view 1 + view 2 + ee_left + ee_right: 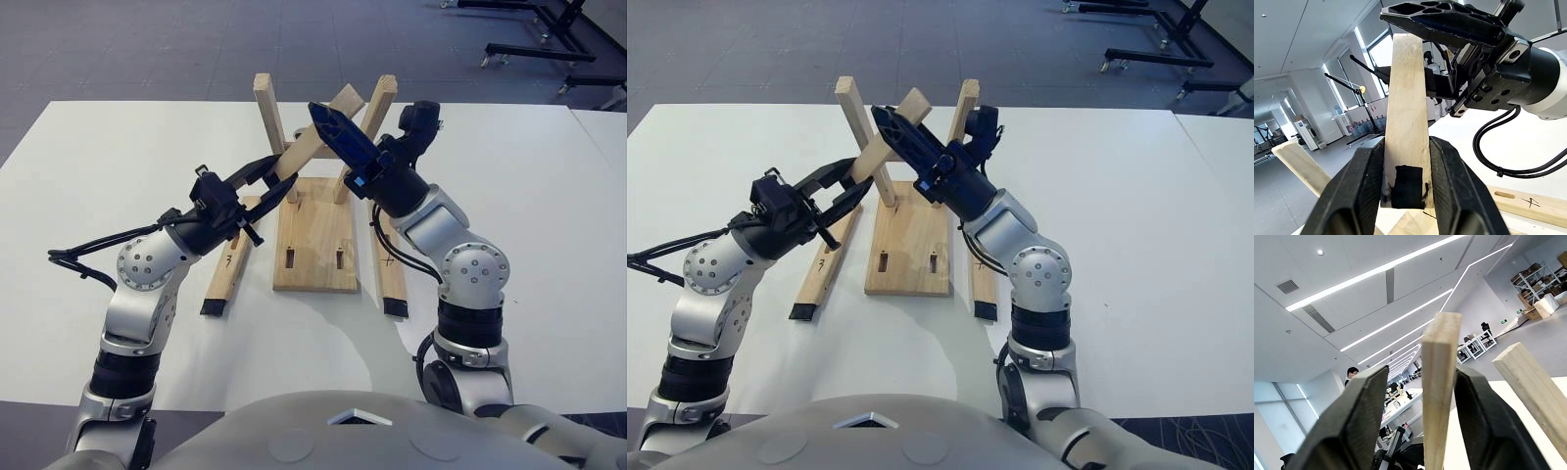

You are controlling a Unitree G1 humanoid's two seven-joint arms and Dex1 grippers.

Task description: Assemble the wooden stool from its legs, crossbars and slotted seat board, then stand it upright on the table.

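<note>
The slotted seat board (pixel 313 250) lies flat mid-table. Two wooden pieces stand in its far end, one at the left (pixel 266 108) and one at the right (pixel 380 103), leaning apart. A wooden crossbar (pixel 309 147) with a black end slants across them above the board. My left gripper (pixel 274 176) is shut on its lower, black end (pixel 1405 188). My right gripper (pixel 328 122) straddles the crossbar's upper part; in the right wrist view the crossbar (pixel 1442 382) sits between its fingers (pixel 1361 421) with a gap on one side.
Two more wooden pieces lie flat beside the board, one at its left (pixel 227 264) and one at its right (pixel 390 269). The white table (pixel 529 206) has bare room on both outer sides. Wheeled frames (pixel 534 49) stand on the floor beyond.
</note>
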